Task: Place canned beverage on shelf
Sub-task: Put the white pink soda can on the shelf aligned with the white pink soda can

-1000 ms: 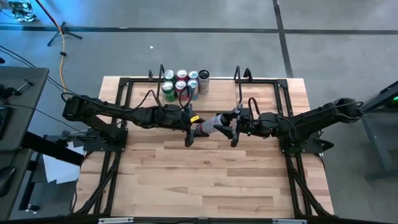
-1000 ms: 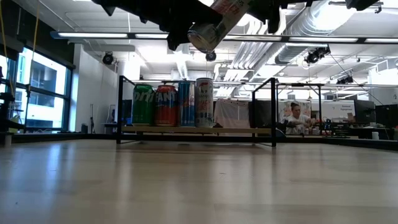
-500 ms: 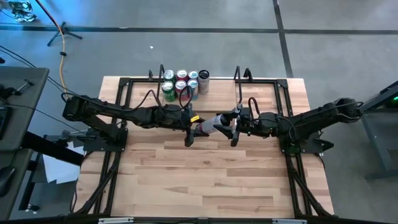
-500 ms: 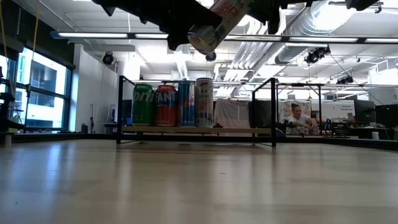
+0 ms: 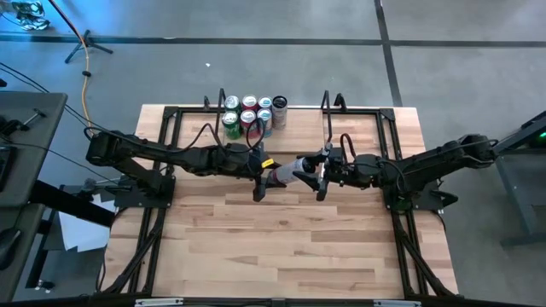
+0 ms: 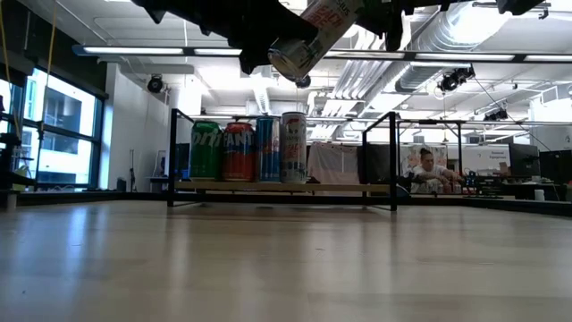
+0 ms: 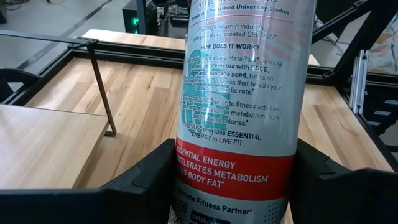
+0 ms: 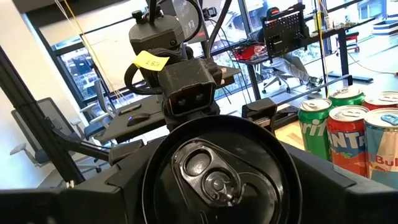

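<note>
The shelf (image 5: pixel 273 119) stands at the bench's (image 5: pixel 281 247) far edge, between two black wire uprights (image 6: pixel 393 161). A cluster of cans (image 5: pixel 250 114) fills its left end; in the low view four stand side by side (image 6: pixel 243 150) on the board. From the last can to the right upright the board (image 6: pixel 349 187) lies bare. Above the bench's middle, the left gripper (image 5: pixel 258 175) and right gripper (image 5: pixel 321 174) hold a can (image 5: pixel 286 170) between them, raised clear of the surface. The whole near half of the bench is bare wood.
</note>
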Controlling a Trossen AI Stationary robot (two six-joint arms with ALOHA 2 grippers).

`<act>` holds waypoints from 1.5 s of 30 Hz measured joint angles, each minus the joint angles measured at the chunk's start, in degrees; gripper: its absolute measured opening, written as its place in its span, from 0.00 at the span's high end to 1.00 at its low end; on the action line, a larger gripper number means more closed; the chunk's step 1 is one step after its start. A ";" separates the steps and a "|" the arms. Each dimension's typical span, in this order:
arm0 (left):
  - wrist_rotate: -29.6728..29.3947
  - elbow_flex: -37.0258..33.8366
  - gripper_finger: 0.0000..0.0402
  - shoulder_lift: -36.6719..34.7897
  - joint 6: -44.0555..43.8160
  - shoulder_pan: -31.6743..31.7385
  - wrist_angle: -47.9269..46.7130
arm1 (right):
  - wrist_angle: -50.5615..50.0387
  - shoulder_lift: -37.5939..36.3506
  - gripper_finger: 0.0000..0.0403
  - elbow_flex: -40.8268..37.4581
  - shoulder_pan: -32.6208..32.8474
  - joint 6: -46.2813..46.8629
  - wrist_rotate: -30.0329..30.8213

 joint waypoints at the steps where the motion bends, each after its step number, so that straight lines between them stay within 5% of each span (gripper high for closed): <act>1: 0.00 0.00 0.54 0.00 0.00 0.00 0.02 | 0.01 0.00 0.33 0.00 0.00 0.00 0.01; 13: -0.01 0.00 0.54 0.00 0.03 0.00 0.20 | 0.67 0.00 0.32 0.00 0.00 0.52 -1.10; 23: -0.37 -0.11 0.54 0.04 0.03 0.00 -2.75 | 2.31 -0.65 0.02 0.17 0.02 1.54 -0.88; 38: -4.62 -0.11 0.54 -7.73 0.68 0.11 -12.95 | -3.61 -14.73 0.08 0.09 0.02 -10.95 3.71; 45: -6.24 -8.68 0.54 -14.18 -5.49 -0.46 -1.02 | -11.99 -20.51 0.08 0.09 0.02 -10.00 3.69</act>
